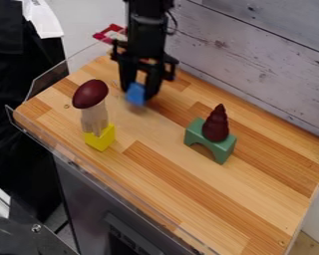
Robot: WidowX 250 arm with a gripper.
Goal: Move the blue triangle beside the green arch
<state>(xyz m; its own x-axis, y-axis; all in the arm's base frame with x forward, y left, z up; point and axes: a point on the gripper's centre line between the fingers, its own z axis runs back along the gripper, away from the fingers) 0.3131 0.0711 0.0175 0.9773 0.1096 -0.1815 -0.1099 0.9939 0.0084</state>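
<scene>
A maroon egg shape tops a pale column on a yellow block on the wooden tabletop, and a maroon ridged cone stands upright.

The camera looked steeply down from above six o'clock, facing the wooden tabletop on a slant, with the plank wall at one o'clock. It stood near enough that the tabletop's five o'clock corner was cut off.
</scene>
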